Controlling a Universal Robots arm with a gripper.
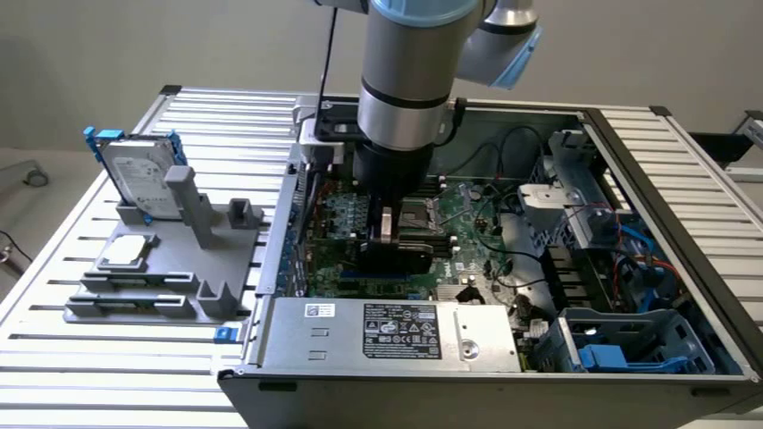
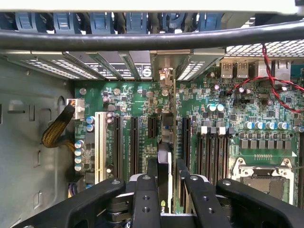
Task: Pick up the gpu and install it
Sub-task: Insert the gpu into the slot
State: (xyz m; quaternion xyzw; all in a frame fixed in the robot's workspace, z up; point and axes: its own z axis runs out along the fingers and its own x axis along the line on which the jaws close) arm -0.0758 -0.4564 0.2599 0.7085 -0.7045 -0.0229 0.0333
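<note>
The gpu (image 2: 164, 156) is seen edge-on in the wrist view, a thin card with a black shroud, standing upright over the green motherboard (image 2: 128, 99) between two long black expansion slots. Its metal end bracket (image 2: 166, 64) reaches the case's rear slot openings. My gripper (image 2: 166, 173) is shut on the gpu, one black finger on each face. In the exterior view the gripper (image 1: 394, 228) is low inside the open computer case (image 1: 667, 179), with the gpu's black body (image 1: 394, 257) below it, just above the board.
A grey fixture (image 1: 155, 286) on the exterior view's left holds a silver hard drive in a blue frame (image 1: 138, 174) and a square processor chip (image 1: 128, 253). Inside the case are the power supply (image 1: 399, 331), the CPU socket (image 2: 263, 171), red wires (image 2: 270, 80) and a yellow-sleeved cable (image 2: 57, 130).
</note>
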